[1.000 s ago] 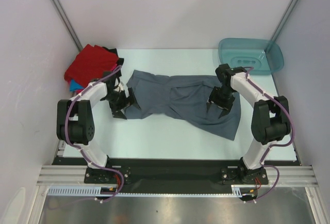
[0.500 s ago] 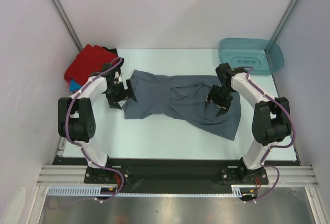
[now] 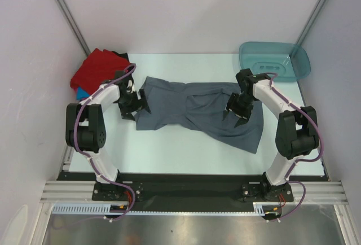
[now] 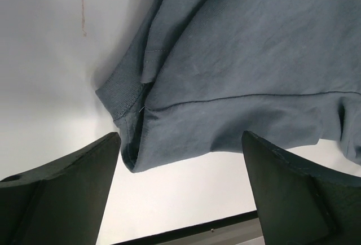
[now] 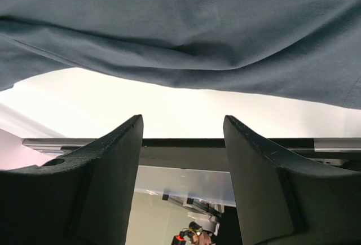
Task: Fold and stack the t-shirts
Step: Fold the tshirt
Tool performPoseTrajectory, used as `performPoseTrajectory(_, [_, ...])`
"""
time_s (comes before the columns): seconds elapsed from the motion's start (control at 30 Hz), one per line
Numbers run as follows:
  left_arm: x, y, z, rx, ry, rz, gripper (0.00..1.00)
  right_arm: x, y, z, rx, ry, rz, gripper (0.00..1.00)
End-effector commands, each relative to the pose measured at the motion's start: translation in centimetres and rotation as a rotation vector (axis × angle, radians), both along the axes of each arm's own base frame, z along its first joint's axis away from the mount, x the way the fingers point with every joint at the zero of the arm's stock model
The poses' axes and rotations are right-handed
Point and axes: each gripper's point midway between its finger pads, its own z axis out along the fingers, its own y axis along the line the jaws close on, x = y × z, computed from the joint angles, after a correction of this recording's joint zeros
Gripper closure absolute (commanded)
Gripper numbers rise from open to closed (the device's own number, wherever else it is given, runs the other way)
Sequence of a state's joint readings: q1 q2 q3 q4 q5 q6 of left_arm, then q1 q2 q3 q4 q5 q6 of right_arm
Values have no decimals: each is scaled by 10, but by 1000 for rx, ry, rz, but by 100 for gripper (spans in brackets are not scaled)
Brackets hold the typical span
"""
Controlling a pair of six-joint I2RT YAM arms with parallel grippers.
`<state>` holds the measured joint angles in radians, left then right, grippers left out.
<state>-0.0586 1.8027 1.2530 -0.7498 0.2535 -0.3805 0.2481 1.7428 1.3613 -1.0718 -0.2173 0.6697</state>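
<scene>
Slate grey-blue soft cloth t-shirt (image 3: 197,109) lies rumpled across the middle of the tabletop (image 3: 186,149), and with left gripper (image 3: 137,106) and right gripper (image 3: 234,119) both spread apart and empty, each should pinch one hem layer, not bunched folds.

The left gripper (image 3: 135,108) has moved up the frame along the grey-blue t-shirt's (image 3: 192,109) left edge; the right gripper (image 3: 236,119) edged slightly upward

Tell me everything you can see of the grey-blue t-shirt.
The grey-blue t-shirt is plain soft cloth with stitched hems, lying spread but wrinkled across the table, its right end nearer the arms. The left gripper hangs open at its left edge, the right gripper open over its right part; neither grips it.
</scene>
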Motion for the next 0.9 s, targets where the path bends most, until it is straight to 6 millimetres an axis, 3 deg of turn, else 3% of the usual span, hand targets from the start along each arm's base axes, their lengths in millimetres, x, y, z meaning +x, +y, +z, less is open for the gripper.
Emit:
performPoseTrajectory(0.0, [2, -2, 7, 5, -51, -34, 9, 5, 2, 9, 20, -35, 12, 36])
performPoseTrajectory(0.03, [1, -3, 7, 2, -47, -34, 15, 5, 3, 8, 23, -33, 12, 36])
performPoseTrajectory(0.37, [-12, -8, 4, -19, -21, -54, 41, 5, 2, 8, 21, -33, 13, 36])
performPoseTrajectory(0.6, [-30, -13, 4, -28, 16, -87, 71, 4, 0, 9, 13, -33, 12, 37])
performPoseTrajectory(0.87, [-47, 2, 14, 54, 67, -164, 81, -2, -10, 9, -41, -20, 28, 37])
